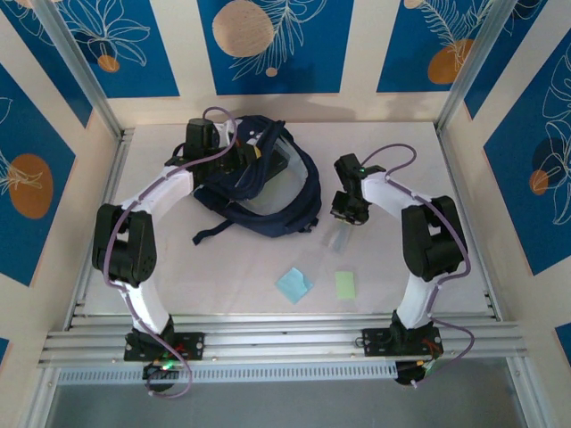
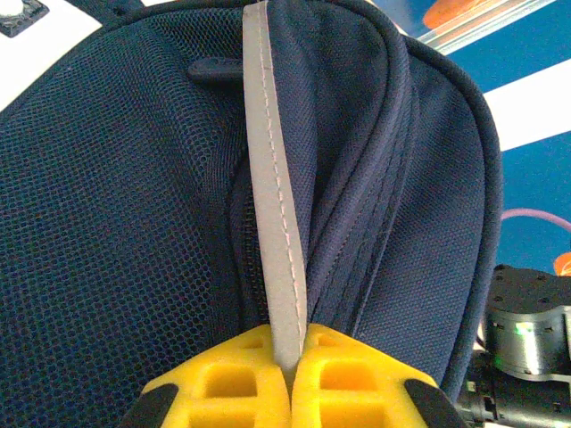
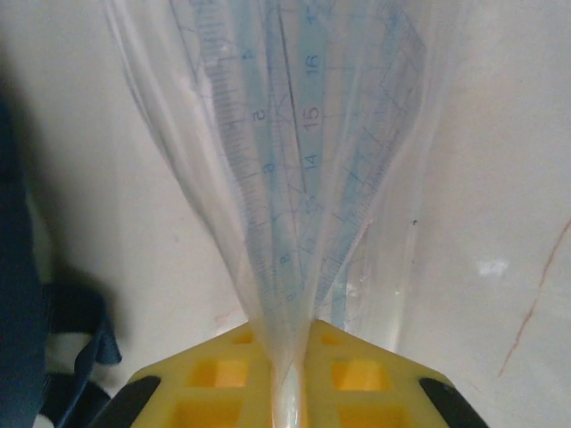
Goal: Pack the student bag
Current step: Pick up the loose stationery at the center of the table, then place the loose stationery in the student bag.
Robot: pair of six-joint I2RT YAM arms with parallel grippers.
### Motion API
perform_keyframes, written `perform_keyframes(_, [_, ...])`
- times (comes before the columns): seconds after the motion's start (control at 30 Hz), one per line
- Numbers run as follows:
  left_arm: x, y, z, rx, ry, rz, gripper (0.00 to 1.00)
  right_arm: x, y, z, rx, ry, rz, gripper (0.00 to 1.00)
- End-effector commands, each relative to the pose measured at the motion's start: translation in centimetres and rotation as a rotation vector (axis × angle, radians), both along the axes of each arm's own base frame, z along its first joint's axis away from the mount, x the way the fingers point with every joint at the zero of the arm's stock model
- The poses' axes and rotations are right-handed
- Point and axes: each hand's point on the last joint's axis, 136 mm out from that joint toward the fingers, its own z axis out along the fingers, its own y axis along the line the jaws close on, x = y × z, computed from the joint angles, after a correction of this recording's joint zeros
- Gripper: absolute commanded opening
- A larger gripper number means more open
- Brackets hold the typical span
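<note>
The student bag [image 1: 284,214], dark navy, lies at the back middle of the table with its top gaping open. My left gripper [image 1: 234,160] is at the bag's left rim. Up close, its yellow fingers [image 2: 232,379] are shut on the bag's pale grey stripe [image 2: 272,178], with navy mesh [image 2: 107,223] to the left. To the bag's right, my right gripper [image 1: 346,217] is shut on a clear plastic pouch of blue-marked rulers [image 3: 294,178]. The pouch [image 1: 335,238] trails toward the near edge, over the white table.
A light blue pad of notes [image 1: 293,283] and a green one [image 1: 345,284] lie on the table near the front, between the arms. A bag strap [image 1: 214,230] trails to the left front. Metal rails [image 1: 268,334] run along the near edge.
</note>
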Motion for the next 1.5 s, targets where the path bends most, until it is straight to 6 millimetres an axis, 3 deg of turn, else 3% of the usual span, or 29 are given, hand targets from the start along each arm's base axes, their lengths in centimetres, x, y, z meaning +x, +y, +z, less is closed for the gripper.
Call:
perform_keyframes(0.0, [-1.1, -0.8, 6.5, -0.075, -0.162, -0.050, 0.00, -0.7, 0.3, 1.8, 0.001, 0.006, 0.050, 0.11])
perform_keyframes(0.13, [-1.0, -0.8, 6.2, -0.071, -0.156, -0.048, 0.00, -1.1, 0.5, 2.8, 0.026, -0.004, 0.063, 0.00])
perform_keyframes(0.27, [-1.3, -1.2, 5.7, -0.068, -0.140, -0.058, 0.00, -1.0, 1.4, 5.6, 0.098, -0.065, 0.090, 0.00])
perform_keyframes(0.4, [-2.2, -2.3, 5.8, -0.080, -0.128, -0.087, 0.00, 0.3, 4.5, 9.6, 0.282, -0.187, 0.147, 0.00])
perform_keyframes(0.5, [-3.2, -4.0, 6.4, -0.133, -0.120, -0.123, 0.00, 2.2, 7.4, 12.6, 0.450, -0.297, 0.177, 0.00])
perform_keyframes(0.6, [-4.3, -5.8, 7.0, -0.195, -0.107, -0.160, 0.00, 4.7, 9.5, 14.3, 0.570, -0.391, 0.175, 0.00])
perform_keyframes(0.7, [-5.3, -7.5, 7.6, -0.220, -0.108, -0.187, 0.00, 7.1, 11.4, 14.3, 0.660, -0.440, 0.181, 0.00])
perform_keyframes(0.87, [-6.0, -9.0, 8.8, -0.227, -0.125, -0.202, 0.00, 10.2, 13.7, 11.2, 0.728, -0.423, 0.167, 0.00])
perform_keyframes(1.03, [-6.1, -9.7, 9.3, -0.229, -0.129, -0.194, 0.00, 11.3, 18.0, 11.1, 0.936, -0.441, 0.227, 0.00])
perform_keyframes(1.17, [-5.7, -9.7, 9.4, -0.225, -0.137, -0.164, 0.00, 11.2, 20.7, 9.7, 1.008, -0.361, 0.232, 0.02])
perform_keyframes(1.2, [-5.5, -9.7, 9.3, -0.222, -0.139, -0.155, 0.00, 11.1, 21.0, 9.3, 1.010, -0.347, 0.233, 0.04])
perform_keyframes(1.33, [-4.9, -9.2, 8.8, -0.203, -0.151, -0.110, 0.00, 11.0, 19.6, 8.5, 0.988, -0.324, 0.202, 0.43])
perform_keyframes(1.47, [-4.1, -8.8, 7.9, -0.171, -0.160, -0.070, 0.00, 9.7, 16.7, 9.8, 0.964, -0.344, 0.184, 0.59])
